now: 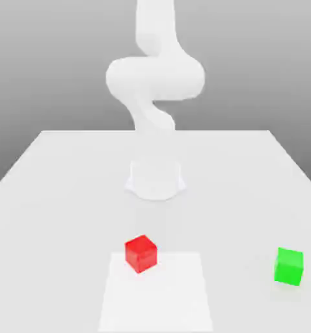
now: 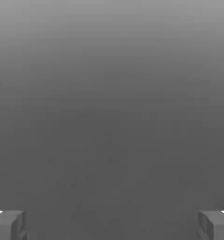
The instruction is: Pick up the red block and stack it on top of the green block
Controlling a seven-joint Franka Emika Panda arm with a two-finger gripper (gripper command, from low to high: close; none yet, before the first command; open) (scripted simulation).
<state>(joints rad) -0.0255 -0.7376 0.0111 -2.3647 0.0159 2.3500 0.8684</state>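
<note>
The arm (image 1: 155,84) rises folded above the table (image 1: 67,175), hand (image 2: 112,225) spread wide.

There is one red block (image 1: 141,253). There is one green block (image 1: 289,266). That makes two blocks in all, and both are small cubes. They sit on one white counter (image 1: 54,195). On the counter there is one brighter white square patch (image 1: 155,299). There is one white robot arm (image 1: 155,78). The arm has one pincer (image 2: 112,225), and the pincer has two grey fingers (image 2: 8,225), spread wide with nothing between them.
</note>
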